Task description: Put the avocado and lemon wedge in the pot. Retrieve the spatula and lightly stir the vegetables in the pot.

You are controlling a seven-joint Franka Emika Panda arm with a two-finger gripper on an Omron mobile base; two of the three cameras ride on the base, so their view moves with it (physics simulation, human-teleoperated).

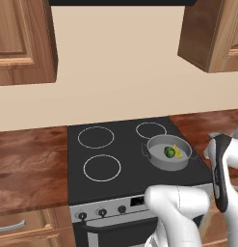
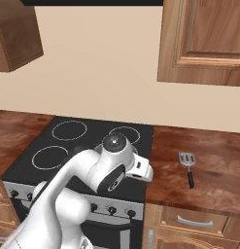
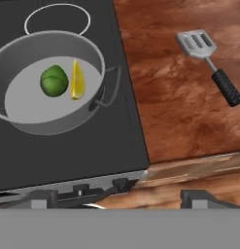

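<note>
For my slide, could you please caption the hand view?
Avocado and lemon wedge in the pot; spatula waits on the counter.

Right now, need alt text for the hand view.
A grey pot on the black stovetop holds the avocado and lemon wedge side by side. To its right, a spatula with a slotted metal blade and black handle lies on the wooden counter.

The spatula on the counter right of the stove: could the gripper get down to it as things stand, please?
Probably yes. The spatula lies flat and alone on bare wooden counter, apart from the pot. Nothing lies around it, and the gripper is open and empty.
</note>
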